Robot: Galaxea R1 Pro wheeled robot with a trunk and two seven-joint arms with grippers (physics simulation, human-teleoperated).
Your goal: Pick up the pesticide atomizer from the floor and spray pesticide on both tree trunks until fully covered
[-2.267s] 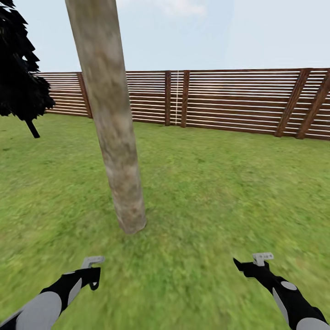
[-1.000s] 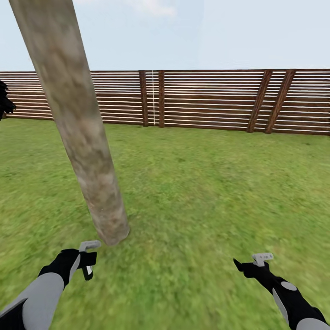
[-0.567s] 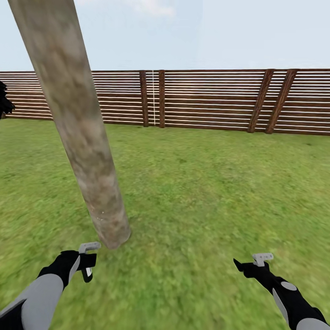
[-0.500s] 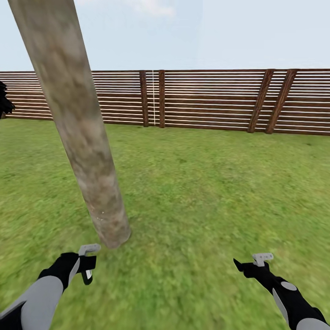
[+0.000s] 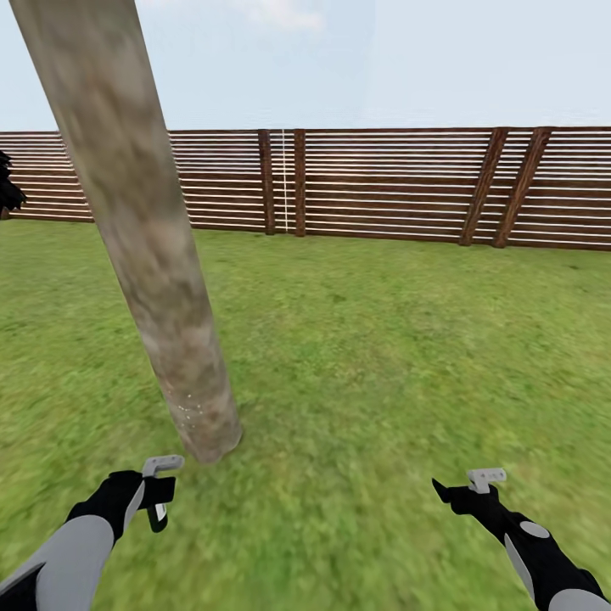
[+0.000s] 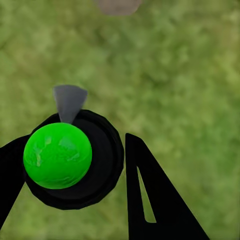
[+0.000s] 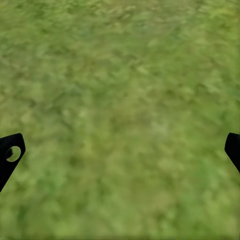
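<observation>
The step in hand, by judgement, is spraying the first tree trunk; the left gripper is clenched on the pesticide atomizer, seen in the left wrist view as a dark round body with a bright green top and a grey nozzle, pinched between the black fingers; faint pale specks sit on the trunk just above its base, probably deposited spray. The next move calls for aiming the nozzle at bare bark higher up and around the column, since most of the trunk shows no specks; the second tree remains to be treated. The left arm is extended low and forward, its gripper near the trunk base over the floor. The right gripper is released, fingers spread wide over grass, arm low and forward, well apart from the trunk; the fence closes the garden behind.
</observation>
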